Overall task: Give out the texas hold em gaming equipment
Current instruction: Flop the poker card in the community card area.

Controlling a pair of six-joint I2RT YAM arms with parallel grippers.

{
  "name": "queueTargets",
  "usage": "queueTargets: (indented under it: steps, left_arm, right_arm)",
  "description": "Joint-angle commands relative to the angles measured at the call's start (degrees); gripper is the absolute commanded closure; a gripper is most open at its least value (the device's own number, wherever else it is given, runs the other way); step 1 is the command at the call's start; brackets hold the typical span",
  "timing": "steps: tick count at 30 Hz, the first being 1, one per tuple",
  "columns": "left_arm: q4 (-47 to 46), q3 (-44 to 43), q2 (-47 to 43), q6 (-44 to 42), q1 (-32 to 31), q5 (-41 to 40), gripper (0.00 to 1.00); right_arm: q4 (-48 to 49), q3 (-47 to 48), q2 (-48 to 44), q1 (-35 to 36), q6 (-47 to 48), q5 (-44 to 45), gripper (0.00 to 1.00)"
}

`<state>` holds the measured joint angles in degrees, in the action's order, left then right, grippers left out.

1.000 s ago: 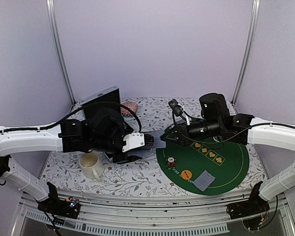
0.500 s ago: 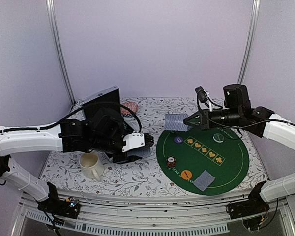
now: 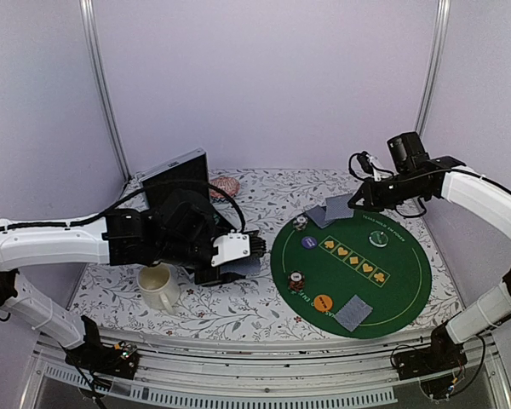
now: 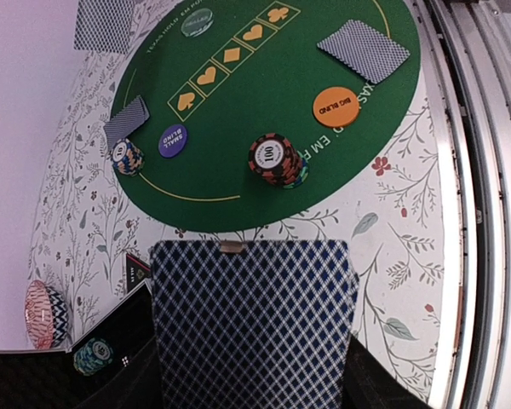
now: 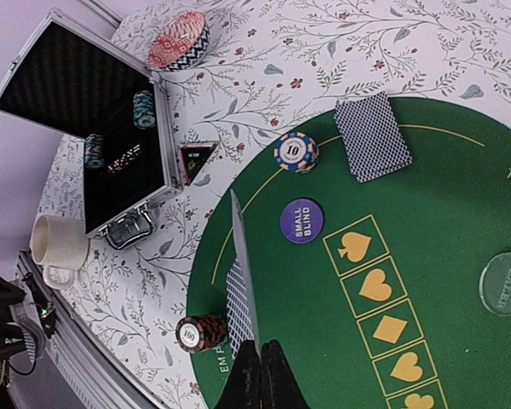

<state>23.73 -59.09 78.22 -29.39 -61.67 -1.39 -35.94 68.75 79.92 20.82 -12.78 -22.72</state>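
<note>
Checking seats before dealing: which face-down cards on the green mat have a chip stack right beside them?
The far-edge cards, beside the 10 chip stack; the near-edge cards neighbour only the orange BIG BLIND disc.

Left gripper (image 3: 254,250) fingers hidden behind the held cards (image 4: 251,324), whose bottom is cut by the frame edge. Right gripper (image 5: 261,365) mostly cut off below; its card (image 5: 242,264) edge-on, face unseen. Dealer disc (image 5: 504,283) cropped at right. Case (image 3: 175,176) half behind the left arm (image 3: 60,243). Chip (image 3: 297,280) numbers too small overhead.
</note>
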Motion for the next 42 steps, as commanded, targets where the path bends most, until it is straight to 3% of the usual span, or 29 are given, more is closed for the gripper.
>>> queueTargets:
  steps: [1, 12, 22, 35, 42]
  left_arm:
    - [-1.6, 0.7, -2.0, -0.6, -0.6, 1.3, 0.4]
    - [-2.3, 1.4, -2.5, -1.1, -0.4, 1.8, 0.39]
    - [-2.6, 1.7, -2.6, -1.4, 0.2, 1.6, 0.39]
    - [-2.3, 1.3, -3.5, -1.3, 0.2, 2.2, 0.39]
    - [-2.3, 1.3, -3.6, -1.3, 0.3, 2.5, 0.39]
  right_arm:
    - [-5.8, 7.3, 5.0, -0.1, 4.2, 4.6, 0.98]
    - [-11.9, 17.9, 14.3, -0.1, 8.8, 11.8, 0.98]
    - [-13.9, 24.4, 21.1, 0.0, 12.1, 12.6, 0.98]
    - [-13.5, 26.3, 24.2, -0.1, 14.2, 12.7, 0.98]
    - [-16.6, 29.6, 28.8, 0.8, 14.9, 26.4, 0.98]
